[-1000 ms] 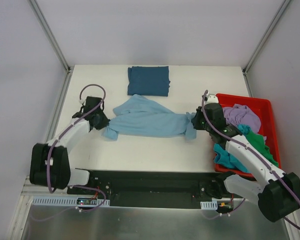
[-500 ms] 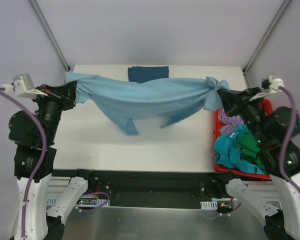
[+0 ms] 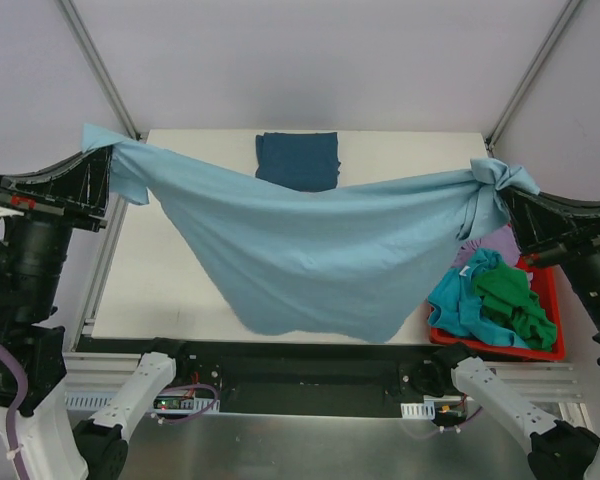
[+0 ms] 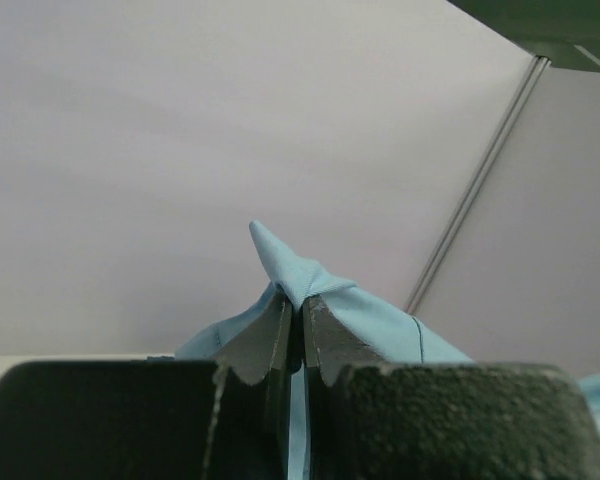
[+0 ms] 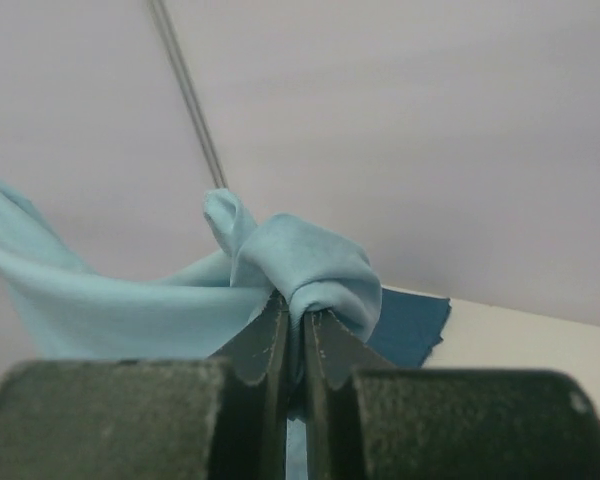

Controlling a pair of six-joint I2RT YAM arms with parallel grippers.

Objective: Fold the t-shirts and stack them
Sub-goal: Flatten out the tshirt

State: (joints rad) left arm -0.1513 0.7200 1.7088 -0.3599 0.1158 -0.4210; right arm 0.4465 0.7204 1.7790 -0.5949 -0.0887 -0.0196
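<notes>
Now the sky-blue tee (image 3: pixel 310 250) hangs in the air above the table (image 3: pixel 160 280), stretched between the two arms like a hammock. The left gripper (image 3: pixel 105 175) holds one end high at the left side, and the right gripper (image 3: pixel 505 200) holds the other end high at the right side, where the cloth is bunched into a small knot-like lump. Between them the tee sags in a wide curve, and its lowest fold hangs toward the near edge of the table; I cannot tell if it touches the surface. In the left wrist view the fingers (image 4: pixel 255 345) are pressed almost together, with a thin layer of the blue cloth between them and a pointed tip of fabric standing up above. In the right wrist view it is the same: the jaws are nearly closed on the cloth, and the rolled lump sits just over the tips. Behind the hanging tee, a dark tee (image 3: pixel 297 160) lies folded flat at the far middle of the table, and the sagging cloth covers its near edge from above. At the right side stands a red bin (image 3: pixel 490 345) with a turquoise tee (image 3: pixel 455 305), a green tee (image 3: pixel 510 300) and a lilac tee (image 3: pixel 495 246) heaped inside, the turquoise one hanging over its left wall.
</notes>
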